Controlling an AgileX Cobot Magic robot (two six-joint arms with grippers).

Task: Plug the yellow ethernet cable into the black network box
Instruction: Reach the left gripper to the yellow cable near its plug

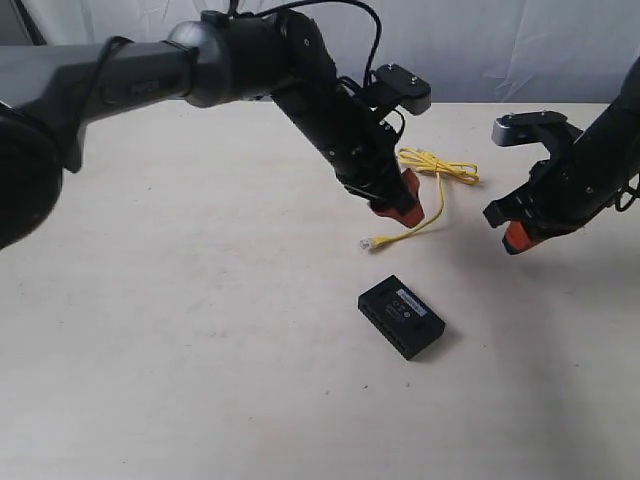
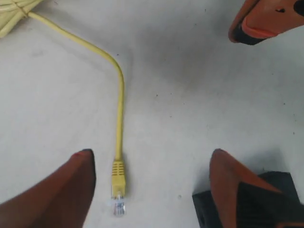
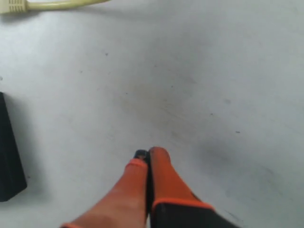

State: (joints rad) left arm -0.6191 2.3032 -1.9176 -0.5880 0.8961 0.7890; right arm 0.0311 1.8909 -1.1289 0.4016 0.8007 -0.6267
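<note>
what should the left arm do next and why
Probably lower the left pincer and close it on the yellow cable just behind its plug: the plug lies loose on the table between the open fingers, not yet in the black box.

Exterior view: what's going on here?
Two arms are set to plug the yellow ethernet cable into the black network box; that is not yet done. The left gripper is open over the cable's plug, which lies loose on the table between its jaws, apart from the box. The right gripper is shut and empty, off to the side.
</note>
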